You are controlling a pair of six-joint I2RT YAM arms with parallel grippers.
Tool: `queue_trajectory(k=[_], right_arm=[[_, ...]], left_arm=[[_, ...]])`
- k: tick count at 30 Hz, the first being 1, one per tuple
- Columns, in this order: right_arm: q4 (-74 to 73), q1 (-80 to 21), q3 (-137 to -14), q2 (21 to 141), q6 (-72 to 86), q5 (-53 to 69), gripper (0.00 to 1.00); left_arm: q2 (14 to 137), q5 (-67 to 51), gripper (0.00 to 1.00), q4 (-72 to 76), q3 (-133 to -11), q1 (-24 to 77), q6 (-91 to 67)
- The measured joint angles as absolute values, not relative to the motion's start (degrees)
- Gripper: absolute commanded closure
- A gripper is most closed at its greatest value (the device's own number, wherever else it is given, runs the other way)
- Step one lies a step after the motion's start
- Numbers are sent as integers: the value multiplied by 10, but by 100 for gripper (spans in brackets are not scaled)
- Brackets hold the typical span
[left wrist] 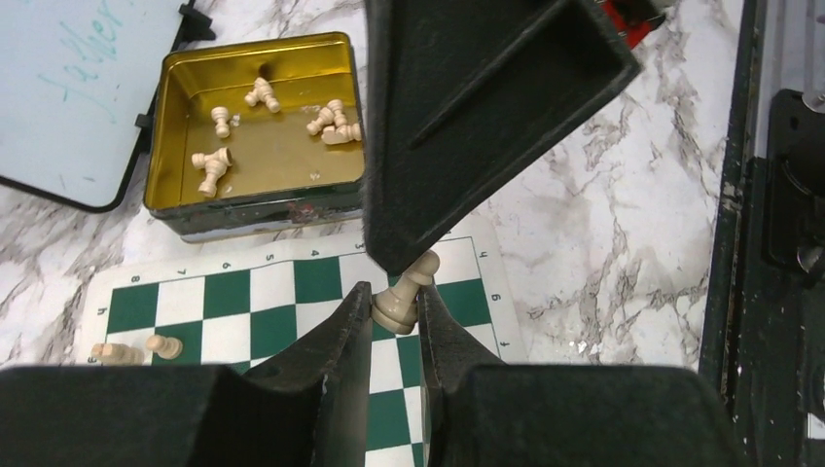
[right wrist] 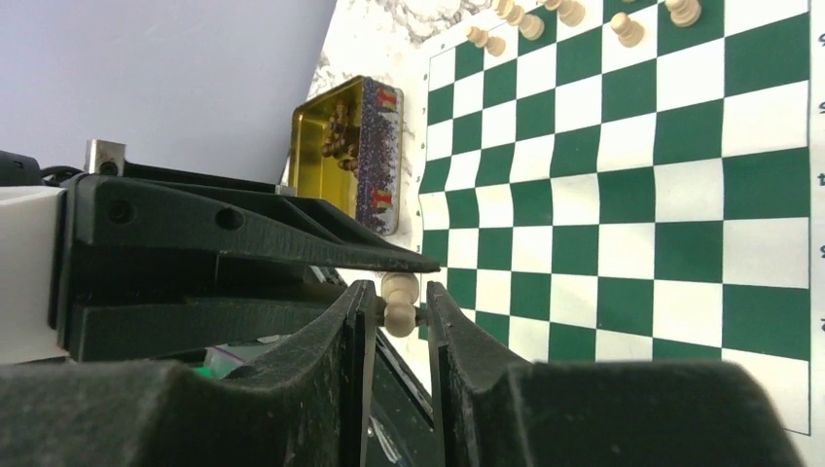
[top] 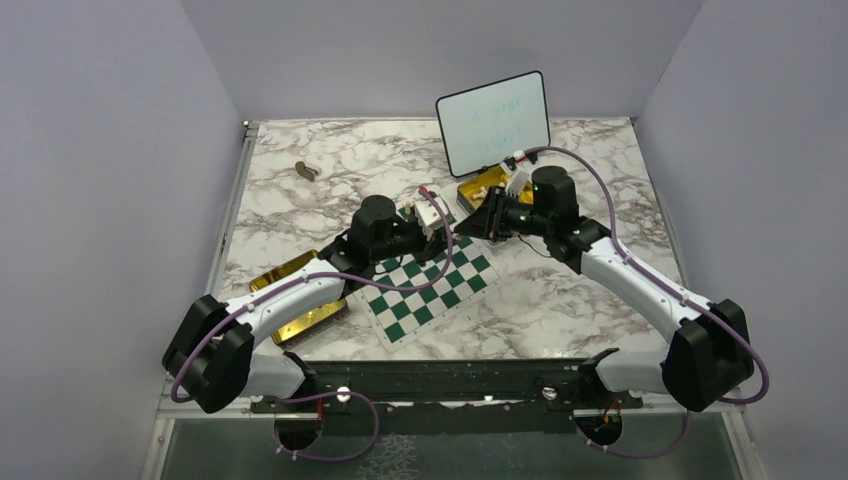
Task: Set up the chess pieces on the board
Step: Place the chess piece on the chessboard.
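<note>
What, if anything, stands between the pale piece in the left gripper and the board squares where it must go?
Only the right gripper, whose jaws flank the pale piece. The board squares right beneath it look free.

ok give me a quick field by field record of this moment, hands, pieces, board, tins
left hand: shut on the base of a pale piece, over the board
right hand: fingers flank the same pale piece; grip unclear
board: green and white, flat on the marble table
placed pieces: a few pale ones near one edge
open tin: gold, unplaced pieces lying inside
other tin: dark pieces inside
</note>
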State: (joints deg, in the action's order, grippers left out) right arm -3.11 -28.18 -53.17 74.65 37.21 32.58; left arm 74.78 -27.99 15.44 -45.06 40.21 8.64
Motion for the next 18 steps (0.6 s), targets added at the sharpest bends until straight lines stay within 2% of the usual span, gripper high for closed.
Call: queue_trajectory(k=[8,18], right_arm=[[-18,-282,-513,724,400,308,66],[17,-282,-496,741,428,314,70]], left_arm=[[745,-233,93,164,-444,402,42],[741,-224,93,176,-430,402,21]])
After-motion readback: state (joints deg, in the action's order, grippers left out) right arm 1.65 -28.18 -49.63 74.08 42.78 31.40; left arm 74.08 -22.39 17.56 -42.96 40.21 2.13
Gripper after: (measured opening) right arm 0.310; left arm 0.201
